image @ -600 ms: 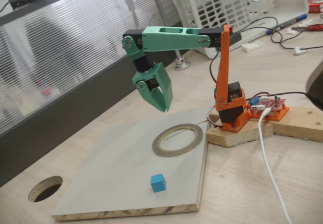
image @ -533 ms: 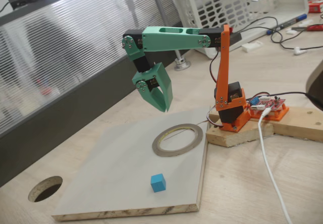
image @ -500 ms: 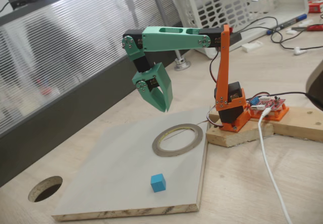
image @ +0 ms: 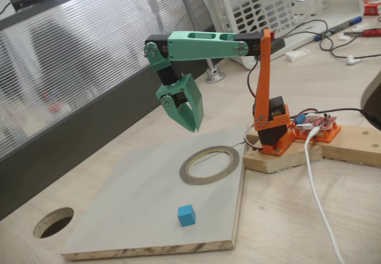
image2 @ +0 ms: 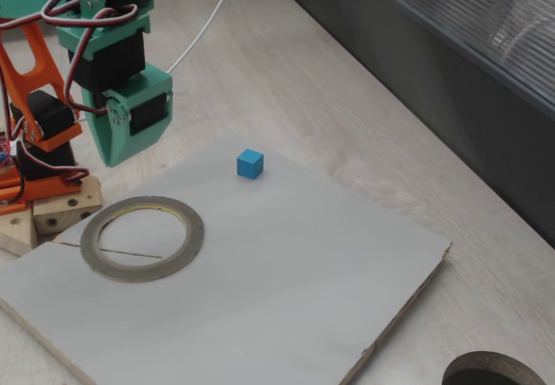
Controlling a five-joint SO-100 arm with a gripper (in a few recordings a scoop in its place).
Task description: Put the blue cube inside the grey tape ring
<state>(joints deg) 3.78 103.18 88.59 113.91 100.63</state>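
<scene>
Desk: pale wood-grain tabletop [image: 333, 216], ribbed translucent partition [image: 89, 56] along the far edge, white plastic lattice crate [image: 280, 2] at the back.
Board: flat light-grey rectangular panel [image: 137, 198] with raw chipboard edges, lying on the desk; carries both task items.
Arm: orange upright link and base [image: 268, 121] on a raw wooden block [image: 280, 157] just beside the board's corner; mint-green forearm [image: 202, 45] level, wrist bent down.
Gripper: mint-green two-finger gripper [image: 191, 121], in the air above the board, tips pointing down, near the ring's far side; also seen at [image2: 117, 146] in another fixed view. Fingers together, nothing between them.
Ring: wide flat grey tape ring with pale yellowish inner rim [image: 209, 165], lying flat on the board near the arm base; opening bare, grey board visible inside [image2: 141, 238].
Hole: dark round cut-out with raw wood edge [image: 53, 222] in the desk, off the board's corner.
Cable: white lead [image: 318, 198] running across the desk from the red circuit board [image: 318, 123].
Cube: small sky-blue solid cube [image: 186, 215], resting on the board outside the ring, well apart from it, near the board's edge [image2: 250, 164]; apart from the gripper.
</scene>
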